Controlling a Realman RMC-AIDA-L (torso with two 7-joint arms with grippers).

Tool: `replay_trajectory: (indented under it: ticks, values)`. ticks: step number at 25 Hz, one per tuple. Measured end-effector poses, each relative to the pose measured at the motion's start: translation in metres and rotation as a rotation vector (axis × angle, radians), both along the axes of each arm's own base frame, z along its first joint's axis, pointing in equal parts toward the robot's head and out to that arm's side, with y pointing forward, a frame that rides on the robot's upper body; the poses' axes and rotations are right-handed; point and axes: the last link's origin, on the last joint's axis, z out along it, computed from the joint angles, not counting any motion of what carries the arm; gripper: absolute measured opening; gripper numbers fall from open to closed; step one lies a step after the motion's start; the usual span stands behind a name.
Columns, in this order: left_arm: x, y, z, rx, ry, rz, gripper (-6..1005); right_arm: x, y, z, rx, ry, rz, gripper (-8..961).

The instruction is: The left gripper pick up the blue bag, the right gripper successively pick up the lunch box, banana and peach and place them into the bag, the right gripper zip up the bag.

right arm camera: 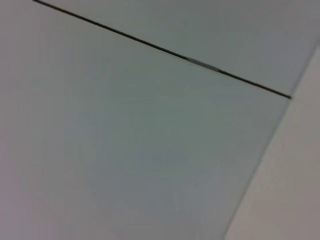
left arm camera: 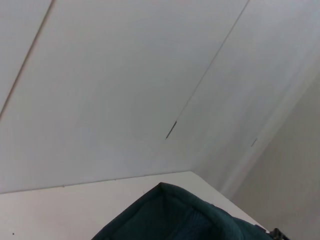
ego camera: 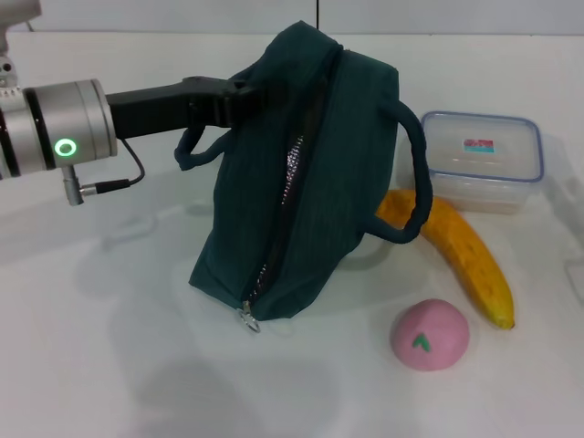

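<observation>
Peach (ego camera: 430,335) sits nearest on the white desk (ego camera: 109,365), pink and domed, apart from everything else. Just beyond it the banana (ego camera: 470,260) lies at a slant, its far end tucked behind a loop handle of the blue bag (ego camera: 301,182). The bag stands tilted in the middle of the desk, its base down and its top leaning away, zipper partly parted with foil lining showing and the ring pull hanging at the near corner. The left end effector (ego camera: 239,99) reaches in from the left and meets the bag's upper edge; its fingers are clamped on the fabric. Farthest back on the right rests the lunch box (ego camera: 482,160), lid on. In the left wrist view, only a corner of the bag (left arm camera: 180,217) shows below a pale wall.
</observation>
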Motion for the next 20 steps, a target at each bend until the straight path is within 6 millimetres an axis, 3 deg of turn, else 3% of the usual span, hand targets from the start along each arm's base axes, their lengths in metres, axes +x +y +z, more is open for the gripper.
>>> replay_trajectory:
  ticks: [8,20]
  values:
    - [0.002,0.001,0.0,0.003,0.002,-0.008,41,-0.016,0.02,-0.013,-0.09,0.064,0.009,869]
    - [0.002,0.001,-0.003,-0.004,0.002,-0.013,44,-0.032,0.025,-0.029,-0.139,0.108,0.024,869]
